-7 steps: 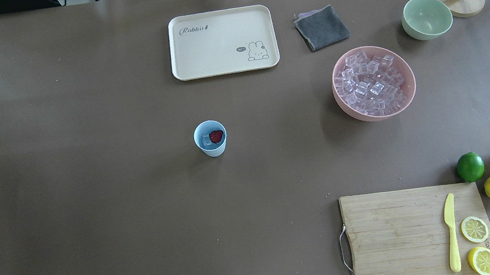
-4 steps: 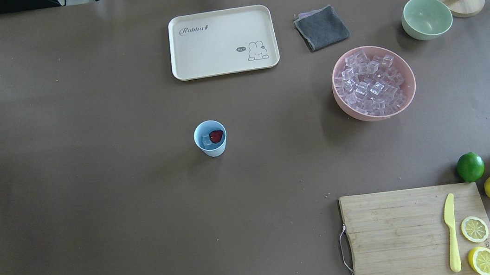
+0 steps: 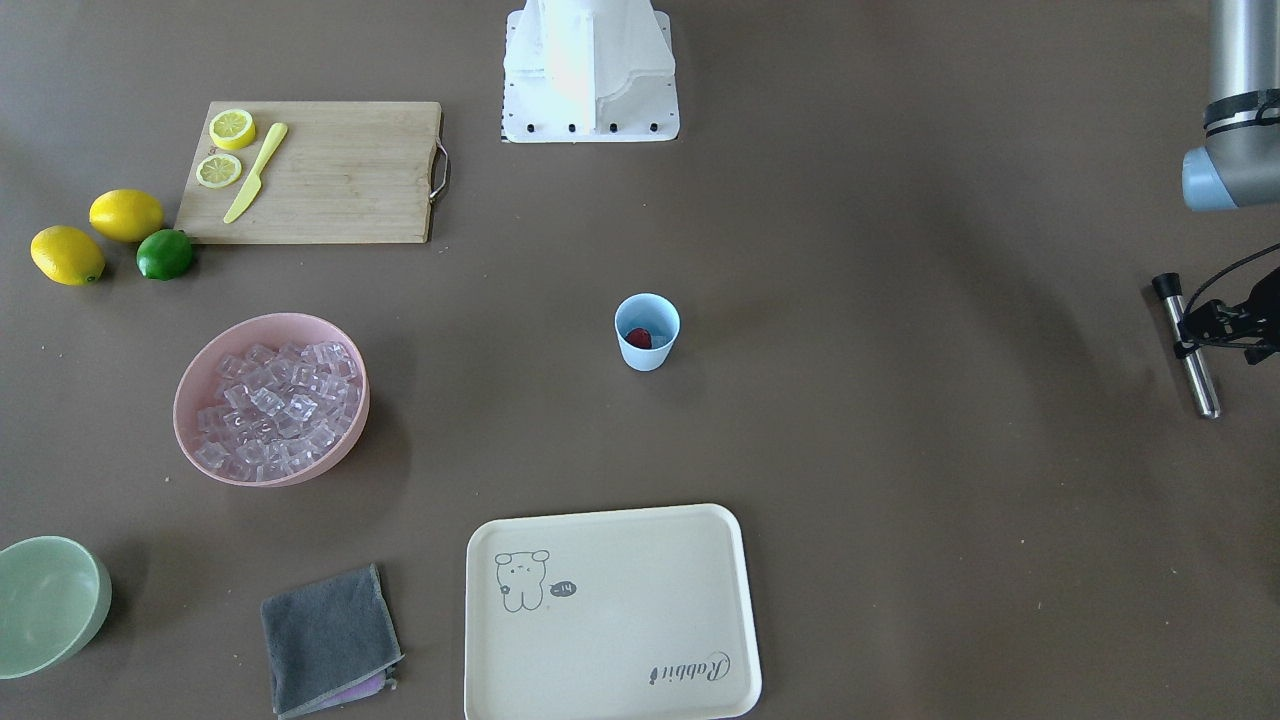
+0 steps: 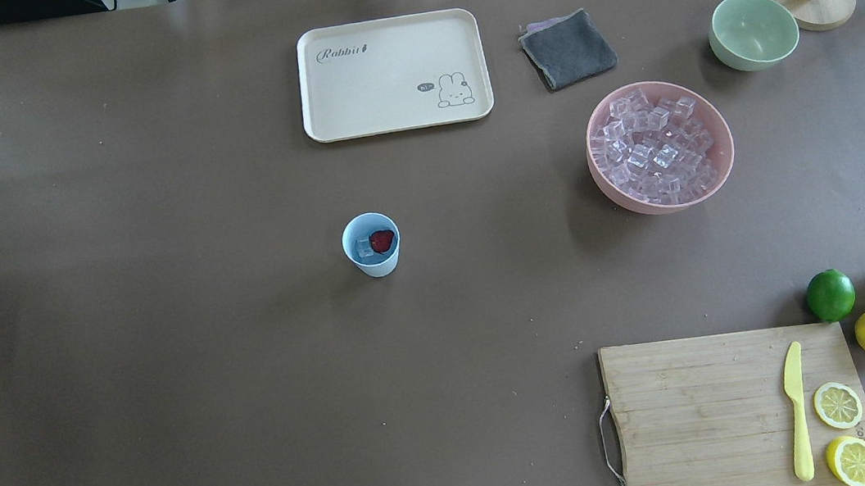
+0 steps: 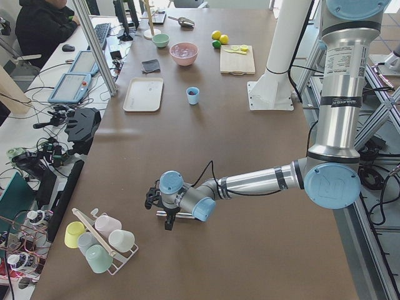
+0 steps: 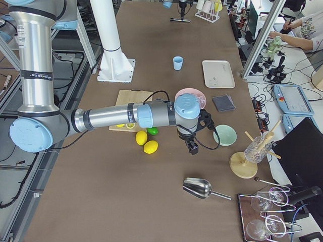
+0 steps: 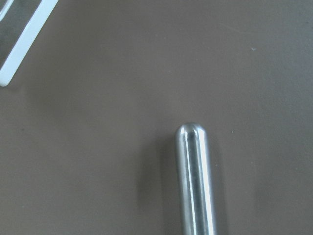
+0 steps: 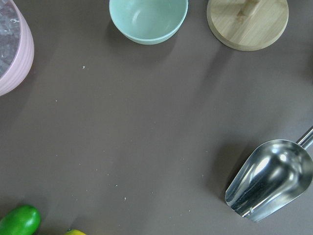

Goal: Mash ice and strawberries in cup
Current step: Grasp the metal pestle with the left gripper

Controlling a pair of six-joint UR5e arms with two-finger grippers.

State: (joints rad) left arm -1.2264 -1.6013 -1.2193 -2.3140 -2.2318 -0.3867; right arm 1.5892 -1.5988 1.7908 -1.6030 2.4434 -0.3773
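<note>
The light-blue cup (image 4: 374,262) stands mid-table, upright, with a red strawberry (image 4: 382,241) and a clear ice cube (image 4: 363,247) inside. It also shows in the front-facing view (image 3: 646,355). More ice (image 4: 656,145) fills the pink bowl (image 4: 642,205). My left gripper (image 3: 1190,335) is far off at the table's left end, low, open above a metal rod (image 3: 1202,390), whose rounded tip fills the left wrist view (image 7: 195,186). My right gripper (image 6: 193,148) hangs over the table's right end beyond the lemons; I cannot tell whether it is open or shut.
A cream tray (image 4: 314,84), grey cloth (image 4: 568,49) and pale green bowl (image 4: 753,30) lie at the far side. A cutting board (image 4: 700,408) carries a yellow knife and lemon halves, with a lime (image 4: 830,295) and lemons beside. A metal scoop (image 8: 269,178) lies near my right gripper.
</note>
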